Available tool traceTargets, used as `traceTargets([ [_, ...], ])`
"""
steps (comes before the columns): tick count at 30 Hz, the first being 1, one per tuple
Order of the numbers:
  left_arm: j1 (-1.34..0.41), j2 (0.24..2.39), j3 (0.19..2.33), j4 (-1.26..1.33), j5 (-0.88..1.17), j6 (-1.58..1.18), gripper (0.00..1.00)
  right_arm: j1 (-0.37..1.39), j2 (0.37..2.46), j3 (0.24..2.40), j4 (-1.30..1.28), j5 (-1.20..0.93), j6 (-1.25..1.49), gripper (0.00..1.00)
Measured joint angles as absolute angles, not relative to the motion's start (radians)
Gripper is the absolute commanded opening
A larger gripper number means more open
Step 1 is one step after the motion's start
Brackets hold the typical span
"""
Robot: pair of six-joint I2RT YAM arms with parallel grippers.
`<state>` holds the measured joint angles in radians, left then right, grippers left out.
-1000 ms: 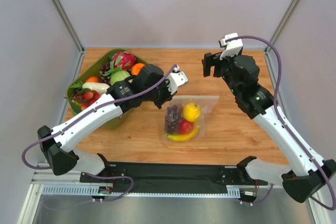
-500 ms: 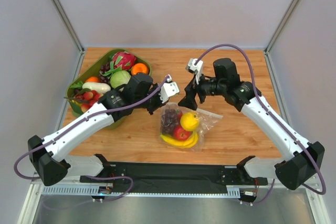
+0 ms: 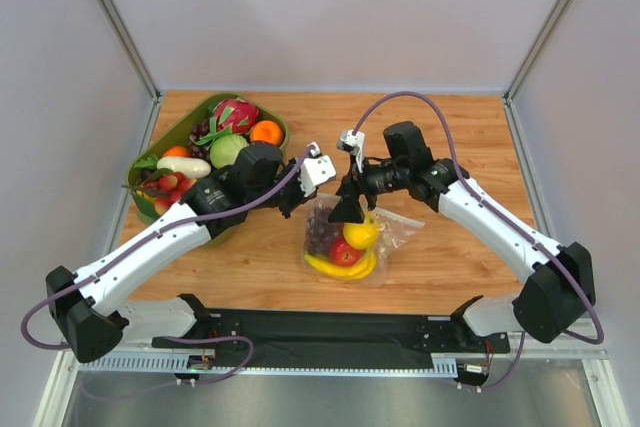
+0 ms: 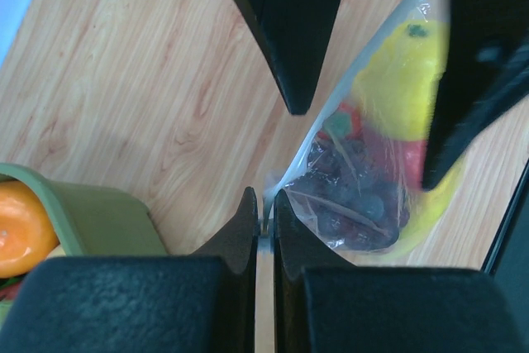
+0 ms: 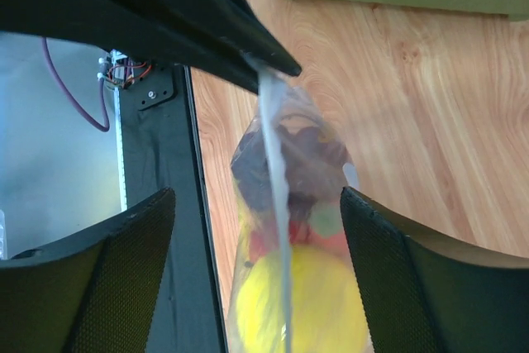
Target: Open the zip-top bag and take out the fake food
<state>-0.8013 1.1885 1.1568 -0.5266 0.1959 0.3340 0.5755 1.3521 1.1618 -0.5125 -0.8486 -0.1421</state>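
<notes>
Pinching one top edge of the clear polka-dot zip-top plastic bag (image 3: 390, 229), left fingers (image 4: 250, 222) are clamped tight on it. Right fingers (image 3: 348, 209) spread wide on either side of the bag's top. Bag sits mid wooden counter (image 3: 450, 127), near the olive-green plastic bin (image 3: 150, 154). Still inside the bag: yellow plastic lemon (image 3: 362, 233), purple grape bunch (image 3: 320, 233), red round fruit (image 3: 345, 252), yellow banana (image 3: 338, 269).

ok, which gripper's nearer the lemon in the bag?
Right. The right gripper hangs open just over the lemon, fingers either side of the zip-top bag. The left gripper pinches the bag's edge, beyond the grapes.
</notes>
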Motion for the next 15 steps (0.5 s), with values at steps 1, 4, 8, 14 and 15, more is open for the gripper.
traceTargets([
  [1,-0.801,1.185,1.151,-0.521,0.204,0.334,0.0,0.578,1.368,1.161,-0.503,-0.851,-0.139,0.69],
  [4,-0.801,1.176,1.141,-0.512,0.217,0.334,0.0,0.583,1.401,1.161,-0.483,-0.856,-0.128,0.34],
  [8,-0.801,1.16,1.125,-0.492,0.228,0.329,0.37,0.586,1.407,1.163,-0.462,-0.859,-0.121,0.0],
  [14,-0.762,1.14,1.119,-0.442,0.244,0.302,0.68,0.586,1.402,1.161,-0.456,-0.851,-0.119,0.0],
  [15,-0.74,1.135,1.118,-0.436,0.264,0.294,0.69,0.586,1.398,1.156,-0.453,-0.847,-0.119,0.0],
])
